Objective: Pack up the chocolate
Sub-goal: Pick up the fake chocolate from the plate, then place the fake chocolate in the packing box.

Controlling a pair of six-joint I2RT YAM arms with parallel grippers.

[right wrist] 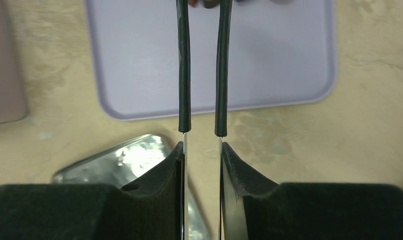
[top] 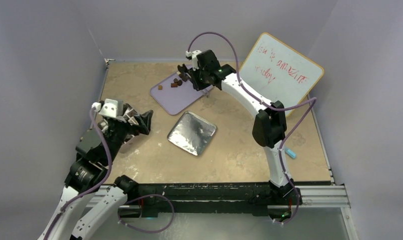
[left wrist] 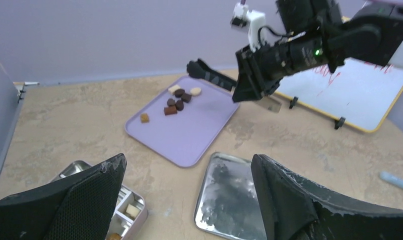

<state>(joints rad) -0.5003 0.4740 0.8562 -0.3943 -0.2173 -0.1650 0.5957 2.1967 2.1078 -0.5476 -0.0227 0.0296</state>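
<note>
Several small chocolate pieces (left wrist: 178,102), dark, caramel and cream, lie in a cluster at the far end of the lilac tray (left wrist: 189,135). They also show as brown chocolate lumps (top: 175,83) from above. My right gripper (right wrist: 202,145) is shut on a pair of metal tongs (right wrist: 183,75) with black tips. The tong tips reach the cluster at the top edge of the right wrist view, where I cannot tell whether they pinch a piece. My left gripper (left wrist: 187,160) hangs open and empty at the table's left, over a compartmented tin (left wrist: 132,210) holding a few pieces.
A shiny foil square (top: 192,132) lies mid-table between the arms, just near of the tray. A whiteboard (top: 282,72) with red writing leans at the back right. A small blue object (top: 291,153) lies near the right edge. Walls close in on three sides.
</note>
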